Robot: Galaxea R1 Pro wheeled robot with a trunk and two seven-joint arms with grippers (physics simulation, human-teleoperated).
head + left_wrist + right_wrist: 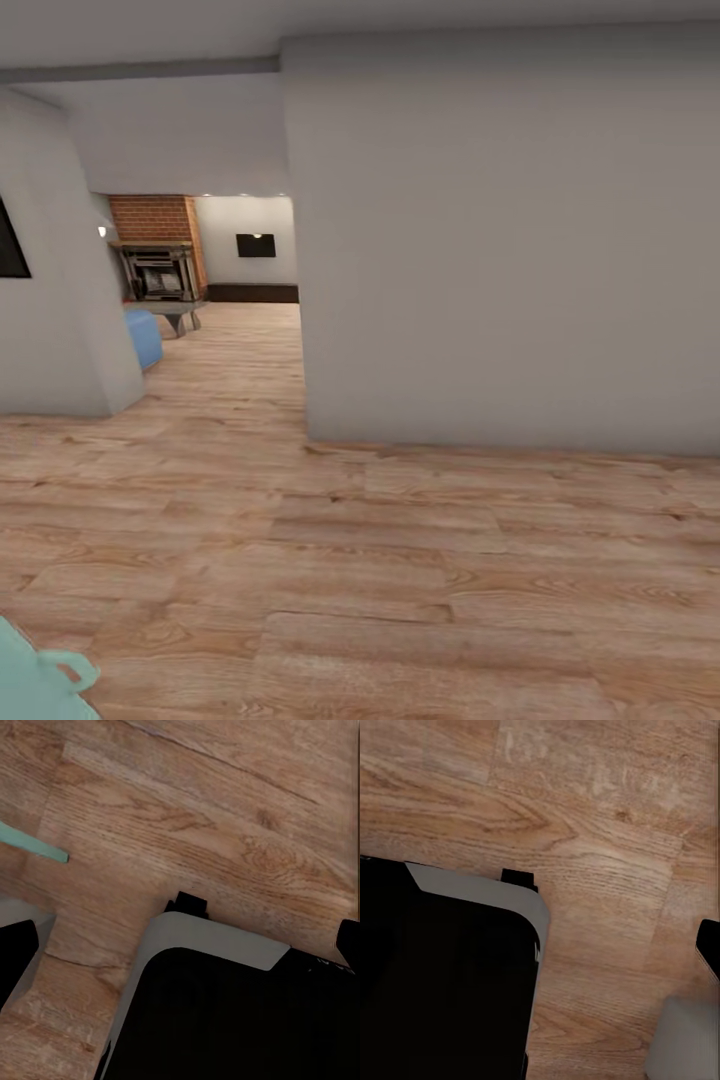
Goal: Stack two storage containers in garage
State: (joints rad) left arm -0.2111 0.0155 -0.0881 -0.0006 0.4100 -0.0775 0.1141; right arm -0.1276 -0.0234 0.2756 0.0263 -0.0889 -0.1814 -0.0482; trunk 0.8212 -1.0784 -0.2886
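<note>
Two containers remain to fetch; I see neither one. I'm on plank floor [380, 560], a white wall [500, 250] ahead, the living room's fireplace [158, 255] through the doorway. My arms hang over my base [225, 1020] for driving; whether my grippers are spread, I cannot tell.

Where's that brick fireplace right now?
In the head view the brick fireplace stands far off at upper left, through the opening past the grey wall, behind a blue seat.
</note>
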